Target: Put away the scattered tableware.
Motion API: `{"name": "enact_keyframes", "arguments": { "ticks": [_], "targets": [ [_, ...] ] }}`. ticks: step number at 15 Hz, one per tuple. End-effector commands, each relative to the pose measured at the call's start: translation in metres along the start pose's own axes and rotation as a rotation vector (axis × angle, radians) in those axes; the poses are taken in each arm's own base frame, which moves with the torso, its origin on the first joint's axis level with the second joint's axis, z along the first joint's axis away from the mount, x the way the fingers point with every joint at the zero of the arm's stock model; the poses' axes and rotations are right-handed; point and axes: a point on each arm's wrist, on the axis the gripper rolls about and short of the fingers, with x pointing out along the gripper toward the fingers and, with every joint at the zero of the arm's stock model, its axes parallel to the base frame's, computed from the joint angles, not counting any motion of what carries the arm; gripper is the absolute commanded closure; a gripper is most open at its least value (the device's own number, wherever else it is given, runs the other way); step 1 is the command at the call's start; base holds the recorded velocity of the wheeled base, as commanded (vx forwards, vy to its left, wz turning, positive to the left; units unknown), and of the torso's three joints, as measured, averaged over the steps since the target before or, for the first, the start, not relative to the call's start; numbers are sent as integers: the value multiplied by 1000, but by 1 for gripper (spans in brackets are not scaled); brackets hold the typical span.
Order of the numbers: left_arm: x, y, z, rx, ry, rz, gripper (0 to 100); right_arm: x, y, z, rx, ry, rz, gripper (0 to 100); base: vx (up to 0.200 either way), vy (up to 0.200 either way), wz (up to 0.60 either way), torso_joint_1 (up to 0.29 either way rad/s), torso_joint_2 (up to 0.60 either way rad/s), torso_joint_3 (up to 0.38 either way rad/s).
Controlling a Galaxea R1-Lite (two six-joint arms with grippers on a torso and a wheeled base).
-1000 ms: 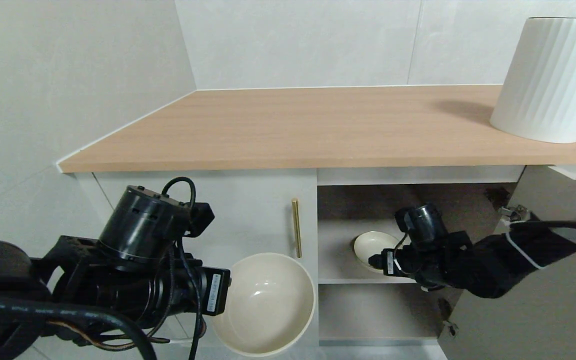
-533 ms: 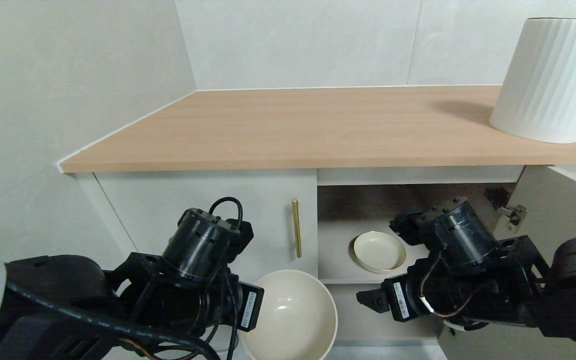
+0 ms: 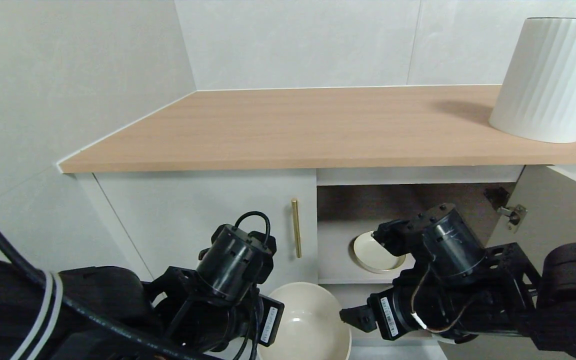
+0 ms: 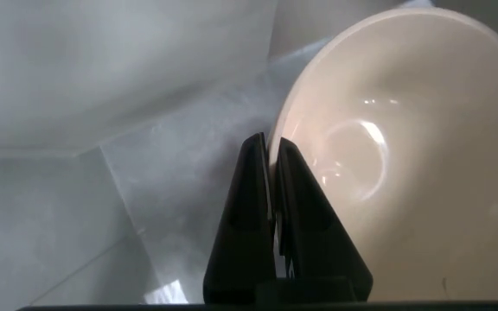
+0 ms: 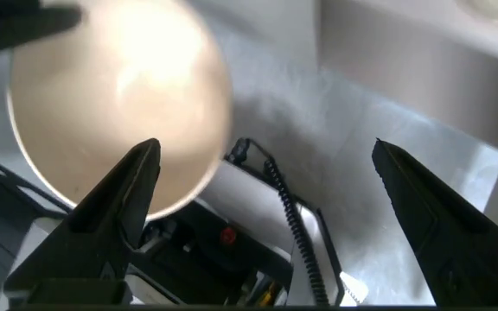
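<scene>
A cream bowl [image 3: 304,325] hangs low in front of the cabinet, with my left gripper [image 4: 271,164] shut on its rim; its inside [image 4: 396,147] faces up. The same bowl [image 5: 119,112] lies beyond my right gripper [image 5: 266,186], which stands open with nothing between its fingers [image 5: 132,186]. In the head view the right gripper [image 3: 355,317] is just right of the bowl, below the open cabinet. A small cream plate [image 3: 374,252] with a gold rim rests on the cabinet shelf [image 3: 338,272], partly hidden behind the right arm.
The wooden countertop [image 3: 318,125] carries a tall white ribbed container [image 3: 550,80] at the far right. The left cabinet door with a gold handle [image 3: 295,234] is closed. The right door [image 3: 563,240] stands swung open at the right.
Both arms have drawn toward the middle. The bowl dropped lower and moved right. The right gripper left the shelf and the plate, and now sits beside the bowl.
</scene>
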Motion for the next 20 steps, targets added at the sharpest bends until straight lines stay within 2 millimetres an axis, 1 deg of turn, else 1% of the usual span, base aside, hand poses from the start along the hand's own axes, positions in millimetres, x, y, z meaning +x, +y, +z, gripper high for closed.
{"name": "enact_keyframes", "arguments": {
  "ticks": [1,2,3,7,8,12,20],
  "targets": [
    [3,-1,-1,1,4,1,100,21,3,-6,-7,54,-11,0,0,0,0,0,0,0],
    [2,-1,0,-1,-8,6,100,31,7,-8,-6,75,-10,0,0,0,0,0,0,0],
    [2,-1,0,-1,-10,4,100,33,7,-8,-6,78,-11,0,0,0,0,0,0,0],
    [1,-2,1,1,-14,1,100,38,11,-5,35,62,-2,0,0,0,0,0,0,0],
    [1,-2,1,1,-14,1,100,40,11,-4,37,61,-1,100,0,0,0,0,0,0],
    [1,-5,2,1,-23,-6,100,44,17,-5,39,65,10,100,0,0,0,0,0,0],
    [2,-6,1,2,-21,-8,100,44,17,-5,55,68,11,100,0,0,0,0,0,0]
  ]
}}
